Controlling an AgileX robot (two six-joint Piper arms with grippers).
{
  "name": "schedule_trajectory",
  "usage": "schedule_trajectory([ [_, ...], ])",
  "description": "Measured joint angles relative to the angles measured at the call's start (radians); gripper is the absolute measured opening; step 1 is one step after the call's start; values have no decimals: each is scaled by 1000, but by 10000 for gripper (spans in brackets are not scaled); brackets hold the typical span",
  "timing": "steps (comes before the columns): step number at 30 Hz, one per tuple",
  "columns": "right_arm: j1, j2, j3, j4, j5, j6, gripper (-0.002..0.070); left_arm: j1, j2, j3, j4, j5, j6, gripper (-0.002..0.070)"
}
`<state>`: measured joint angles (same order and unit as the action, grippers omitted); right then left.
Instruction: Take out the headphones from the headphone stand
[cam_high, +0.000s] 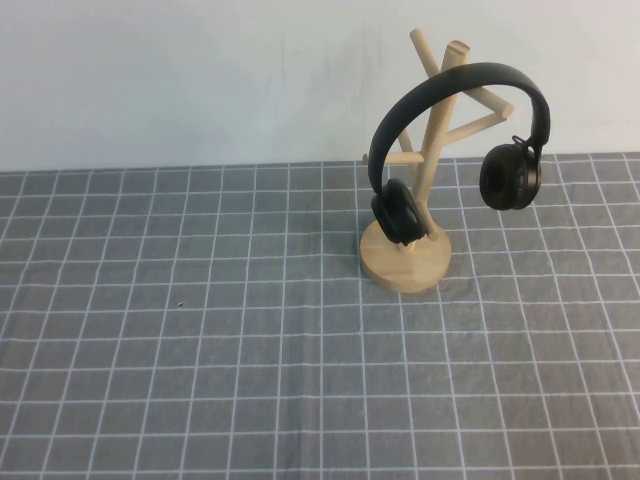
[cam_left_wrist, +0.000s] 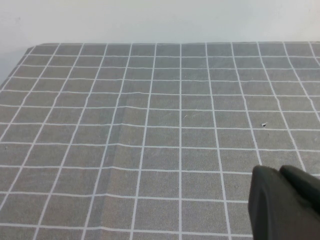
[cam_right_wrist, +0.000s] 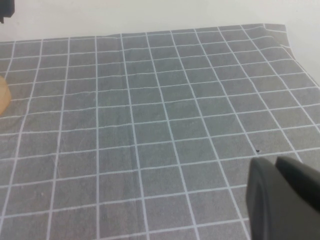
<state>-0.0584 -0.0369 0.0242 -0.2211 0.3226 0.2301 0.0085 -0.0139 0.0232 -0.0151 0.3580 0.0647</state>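
Note:
The black headphones (cam_high: 455, 90) hang by their headband over the upper pegs of the light wooden headphone stand (cam_high: 405, 262), right of the table's middle. One ear cup (cam_high: 397, 212) rests near the pole above the disc base, and the other (cam_high: 511, 177) hangs free to the right. Neither arm shows in the high view. My left gripper (cam_left_wrist: 278, 171) is shut and empty, low over bare cloth. My right gripper (cam_right_wrist: 274, 161) is shut and empty over bare cloth too. A sliver of the stand base (cam_right_wrist: 2, 95) shows at the edge of the right wrist view.
A grey cloth with a white grid (cam_high: 200, 330) covers the table, with a soft crease running through it. A white wall (cam_high: 200, 70) stands behind the table. The cloth's far corner (cam_right_wrist: 277, 27) shows in the right wrist view.

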Motion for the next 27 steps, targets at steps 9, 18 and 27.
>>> schedule_trajectory([
  [9,0,0,0,0,0,0,-6,0,0,0,0,0,0,-4],
  [18,0,0,0,0,-79,0,-6,0,0,0,0,0,0,-4],
  [27,0,0,0,0,-481,0,-6,0,0,0,0,0,0,-4],
])
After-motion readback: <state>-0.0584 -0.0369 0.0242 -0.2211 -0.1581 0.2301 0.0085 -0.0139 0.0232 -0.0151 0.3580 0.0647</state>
